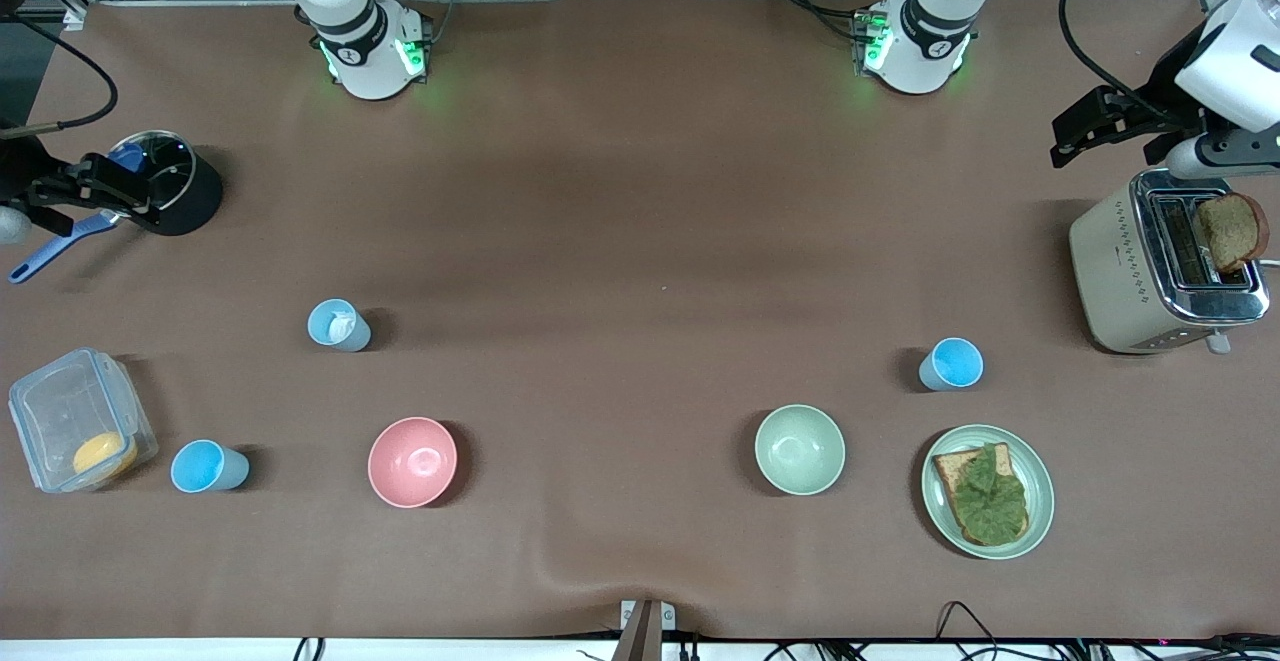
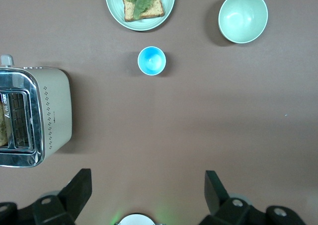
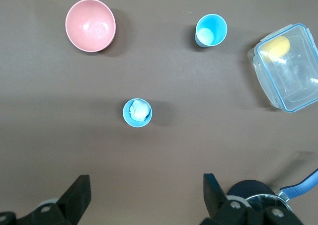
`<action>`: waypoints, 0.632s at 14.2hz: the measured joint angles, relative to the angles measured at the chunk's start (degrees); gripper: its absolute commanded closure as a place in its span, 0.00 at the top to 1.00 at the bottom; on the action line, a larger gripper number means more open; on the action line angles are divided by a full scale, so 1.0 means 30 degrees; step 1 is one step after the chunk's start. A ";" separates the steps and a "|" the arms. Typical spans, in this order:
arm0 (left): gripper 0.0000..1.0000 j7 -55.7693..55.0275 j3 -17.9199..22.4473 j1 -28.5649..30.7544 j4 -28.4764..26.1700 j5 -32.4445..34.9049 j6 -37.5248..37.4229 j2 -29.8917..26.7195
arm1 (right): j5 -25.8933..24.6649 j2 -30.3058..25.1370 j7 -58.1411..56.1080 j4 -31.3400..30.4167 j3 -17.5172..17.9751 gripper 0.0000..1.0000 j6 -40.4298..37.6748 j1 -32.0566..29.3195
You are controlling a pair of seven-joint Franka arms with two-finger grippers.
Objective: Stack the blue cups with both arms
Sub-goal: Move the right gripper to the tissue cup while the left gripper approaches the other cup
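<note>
Three blue cups stand upright and apart on the brown table. One cup (image 1: 339, 325) (image 3: 137, 112) has a whitish patch inside. A second cup (image 1: 208, 467) (image 3: 211, 30) stands nearer the front camera, beside the clear box. The third cup (image 1: 951, 364) (image 2: 151, 60) stands toward the left arm's end, near the plate. High over the table next to the toaster, my left gripper (image 2: 148, 190) is open and empty. My right gripper (image 3: 146, 192) hangs open and empty by the black pot at the right arm's end. Neither gripper touches a cup.
A pink bowl (image 1: 412, 461) and a pale green bowl (image 1: 799, 449) sit between the cups. Toast with lettuce lies on a green plate (image 1: 1042, 496). A toaster (image 1: 1130, 261) holds bread. A clear lidded box (image 1: 60, 411) and a black pot (image 1: 185, 191) are at the right arm's end.
</note>
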 measured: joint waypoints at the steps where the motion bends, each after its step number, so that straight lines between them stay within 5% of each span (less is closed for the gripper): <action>1: 1.00 0.0000 0.0000 0.0001 0.0000 0.0000 0.0000 0.0007 | -0.0015 0.0000 -0.0006 0.0000 0.0000 1.00 -0.0008 -0.0001; 9: 1.00 0.0000 0.0001 0.0007 -0.0021 0.0001 0.0001 0.0755 | -0.0071 0.0000 -0.0076 0.0000 0.0030 1.00 -0.0037 -0.0001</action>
